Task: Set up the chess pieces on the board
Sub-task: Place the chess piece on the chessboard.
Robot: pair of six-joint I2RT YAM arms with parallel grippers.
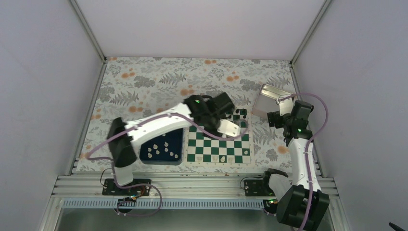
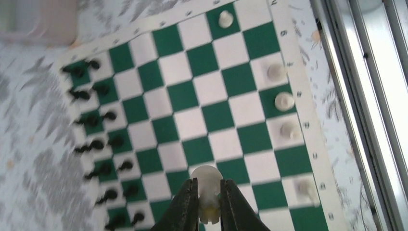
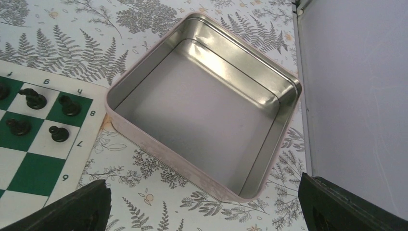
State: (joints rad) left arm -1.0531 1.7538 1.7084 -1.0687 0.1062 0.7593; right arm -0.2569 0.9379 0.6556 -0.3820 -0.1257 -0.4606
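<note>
While the left pincer (image 2: 208,185) clamps a cream piece (image 2: 206,172) over the board (image 2: 183,95), black pieces (image 2: 96,143) stand at the back, other cream pieces (image 2: 284,101) at the front. The right pincer (image 3: 209,211) gapes wide before a tin (image 3: 144,77).

tray (image 1: 161,162) left of board (image 1: 211,144), tin (image 1: 267,102) behind right

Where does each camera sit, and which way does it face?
Top external: above and behind the robot, facing down on the table; left arm, right arm visible.
Left wrist: on that arm, facing down at the board; left gripper holds a white piece.
Right wrist: on its arm, facing down into a metal tin; right gripper open.
Shared: both wrist views show the black pieces.
</note>
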